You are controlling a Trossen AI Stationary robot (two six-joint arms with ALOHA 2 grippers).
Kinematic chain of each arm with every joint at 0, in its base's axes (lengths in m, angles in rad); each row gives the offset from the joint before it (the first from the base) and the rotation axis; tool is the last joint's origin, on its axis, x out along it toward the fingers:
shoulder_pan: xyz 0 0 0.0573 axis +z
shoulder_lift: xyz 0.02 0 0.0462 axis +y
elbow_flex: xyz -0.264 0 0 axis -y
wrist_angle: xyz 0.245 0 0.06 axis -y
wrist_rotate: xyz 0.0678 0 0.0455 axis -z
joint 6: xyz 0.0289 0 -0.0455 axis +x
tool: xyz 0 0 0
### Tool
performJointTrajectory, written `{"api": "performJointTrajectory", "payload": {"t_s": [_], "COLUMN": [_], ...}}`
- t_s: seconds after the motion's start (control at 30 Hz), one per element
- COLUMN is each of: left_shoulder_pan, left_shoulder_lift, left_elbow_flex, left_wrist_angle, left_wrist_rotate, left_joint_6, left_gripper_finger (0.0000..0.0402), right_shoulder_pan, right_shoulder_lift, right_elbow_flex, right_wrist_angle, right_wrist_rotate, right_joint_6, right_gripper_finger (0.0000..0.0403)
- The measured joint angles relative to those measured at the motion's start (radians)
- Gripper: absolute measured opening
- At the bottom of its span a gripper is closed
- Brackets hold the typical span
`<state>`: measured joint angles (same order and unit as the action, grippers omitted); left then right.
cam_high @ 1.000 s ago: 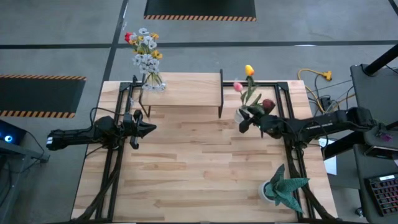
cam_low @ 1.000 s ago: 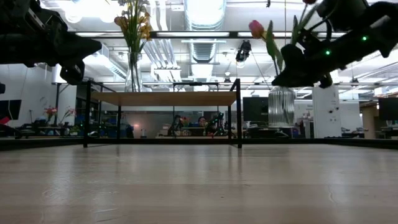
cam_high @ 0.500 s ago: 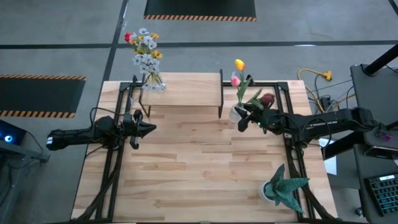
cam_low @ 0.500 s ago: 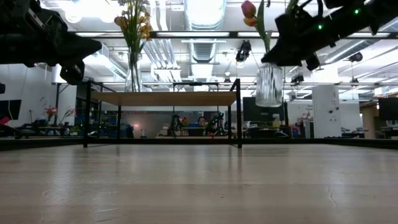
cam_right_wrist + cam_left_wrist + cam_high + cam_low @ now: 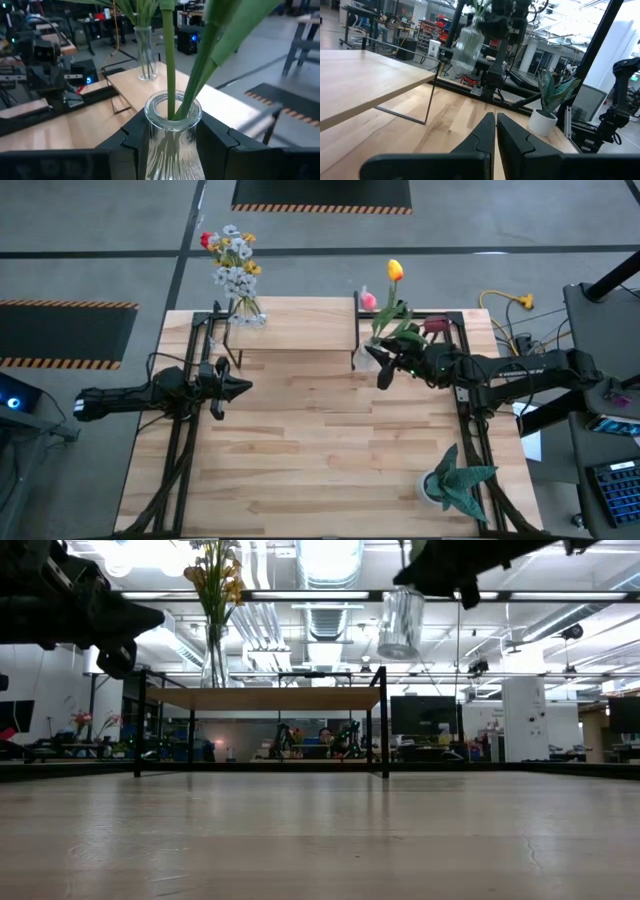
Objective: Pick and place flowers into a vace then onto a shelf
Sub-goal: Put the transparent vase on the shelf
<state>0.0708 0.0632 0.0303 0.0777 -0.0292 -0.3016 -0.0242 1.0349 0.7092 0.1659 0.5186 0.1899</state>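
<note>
Flowers [image 5: 393, 300] stand in an unlabelled glass vase [image 5: 172, 134] clamped by right fingers [image 5: 220, 137]; left fingers [image 5: 492, 137] closed, empty.

Even bright overhead light; ceiling fixtures [image 5: 325, 555] blow out in low view, tabletop [image 5: 320, 840] glares, near foreground soft.

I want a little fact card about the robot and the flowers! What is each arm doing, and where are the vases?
right pincer: shut on the ribbed glass vase, held in the air by the shelf's right end
flowers in held vase: tulips, yellow and pink among them
left pincer: shut, empty, waiting above the table's left side
shelf: one vase of mixed flowers stands on its left end
potted plant: table's near right corner
</note>
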Motion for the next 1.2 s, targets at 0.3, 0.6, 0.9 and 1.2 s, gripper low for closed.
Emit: {"api": "performJointTrajectory", "payload": {"t_s": [0.3, 0.6, 0.9, 1.2], "left_shoulder_pan": [0.000, 0.000, 0.000, 0.000], "left_shoulder_lift": [0.011, 0.011, 0.010, 0.010], "left_elbow_flex": [0.000, 0.000, 0.000, 0.000], "left_wrist_angle": [0.000, 0.000, 0.000, 0.000], "left_wrist_rotate": [0.001, 0.001, 0.001, 0.001], "left_joint_6": [0.000, 0.000, 0.000, 0.000], "left_gripper_finger": [0.0001, 0.0001, 0.0001, 0.0001], "right_shoulder_pan": [-0.039, -0.165, -0.231, -0.269], "right_shoulder_lift": [0.219, 0.460, 0.648, 0.703], "right_elbow_flex": [0.199, 0.376, 0.541, 0.598], "right_wrist_angle": [0.001, 0.061, 0.077, 0.076], "right_wrist_rotate": [-0.007, -0.041, -0.086, -0.087], "right_joint_6": [-0.134, -0.152, -0.182, -0.151], "right_gripper_finger": [0.0114, 0.0114, 0.0114, 0.0115]}}
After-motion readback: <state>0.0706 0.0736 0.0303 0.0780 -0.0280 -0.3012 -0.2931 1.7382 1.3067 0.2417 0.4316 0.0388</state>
